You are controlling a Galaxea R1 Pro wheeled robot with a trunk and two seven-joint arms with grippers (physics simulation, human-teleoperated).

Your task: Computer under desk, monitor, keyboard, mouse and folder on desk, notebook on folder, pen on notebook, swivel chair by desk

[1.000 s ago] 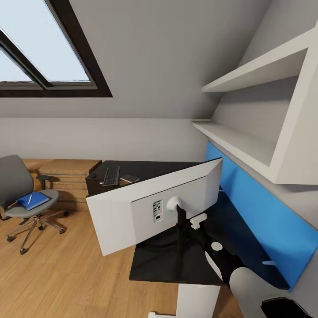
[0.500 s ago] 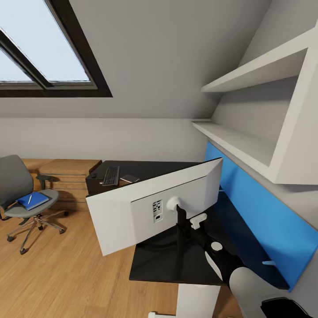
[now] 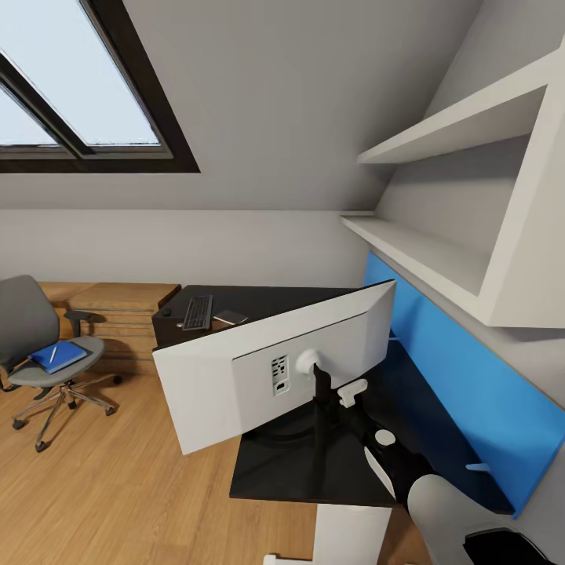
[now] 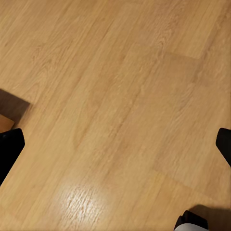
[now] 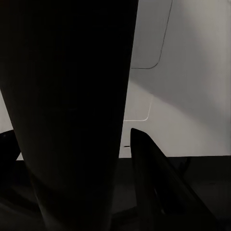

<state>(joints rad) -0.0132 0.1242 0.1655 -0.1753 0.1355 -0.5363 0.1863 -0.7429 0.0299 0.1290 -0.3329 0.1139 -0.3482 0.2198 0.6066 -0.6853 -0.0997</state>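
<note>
Nothing has changed over the last second: the head view matches its two earlier pictures, so the robot seems paused mid-step and the task is no further along. The wide flat monitor with a white back point(image 3: 259, 377) stands tilted over the near end of the black-topped desk point(image 3: 271, 475). In the right wrist view its thin black stem point(image 5: 72, 96) lies between the fingers of the right end effector point(image 5: 67, 134), which appears clamped on it (the lean suggests the monitor is held, not resting). The left end effector point(image 4: 115, 147) hangs with its fingers spread wide over the bare wood floor point(image 4: 120, 72), holding nothing. At the far end, a slim dark keyboard point(image 3: 198, 311) and a dark-covered notebook point(image 3: 230, 317) lie side by side on a black surface; whether that is the same desk top is unclear. The bright-blue folder point(image 3: 59, 355), with the pale pen point(image 3: 53, 353) on it, lies on the seat of the grey swivel chair point(image 3: 23, 322), well apart from the desk, so most of the sorting is not yet done. A blue panel point(image 3: 463, 377) lines the desk's back edge under white wall shelves point(image 3: 424, 251), and a dark-framed skylight point(image 3: 71, 102) is set into the sloped grey ceiling.
</note>
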